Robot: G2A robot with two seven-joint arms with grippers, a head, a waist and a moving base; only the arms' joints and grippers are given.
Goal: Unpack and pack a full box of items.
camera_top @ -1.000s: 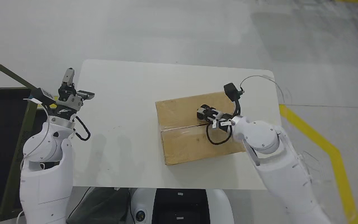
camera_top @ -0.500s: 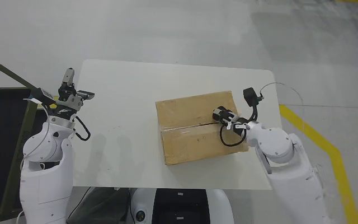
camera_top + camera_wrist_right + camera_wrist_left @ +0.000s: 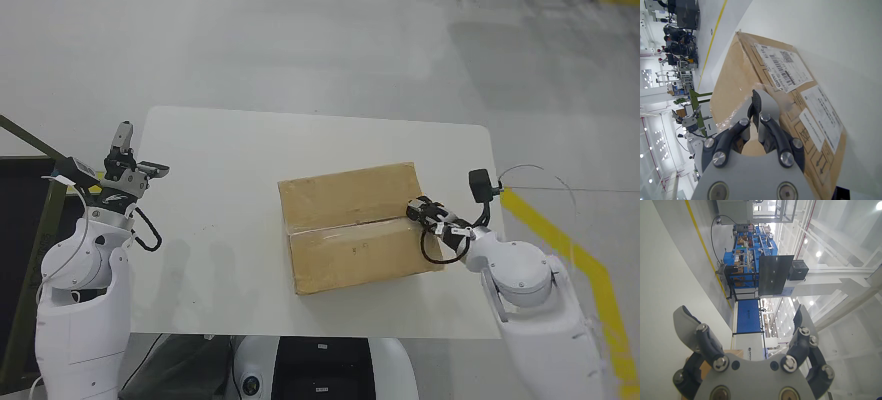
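A closed cardboard box [image 3: 350, 225] lies on the white table [image 3: 230, 150], right of centre, with a taped seam running across its top. My right gripper [image 3: 415, 208] sits at the seam's right end, at the box's edge, fingers shut. In the right wrist view the shut gripper [image 3: 754, 93] rests against crinkled clear tape [image 3: 738, 111] on the box [image 3: 728, 62], whose side face carries white labels [image 3: 783, 68]. Whether tape is pinched I cannot tell. My left gripper [image 3: 128, 160] is raised at the table's left edge, open and holding nothing [image 3: 742, 308].
A dark panel [image 3: 20, 230] stands off the table's left side. A yellow floor line [image 3: 560, 250] runs past the right side. The right arm's thin cable [image 3: 530, 175] loops beyond the table's right edge. Bare tabletop lies between the box and the left arm.
My right gripper has slid along the box's seam from the middle of the lid to its right edge. The left arm and the box have stayed put.
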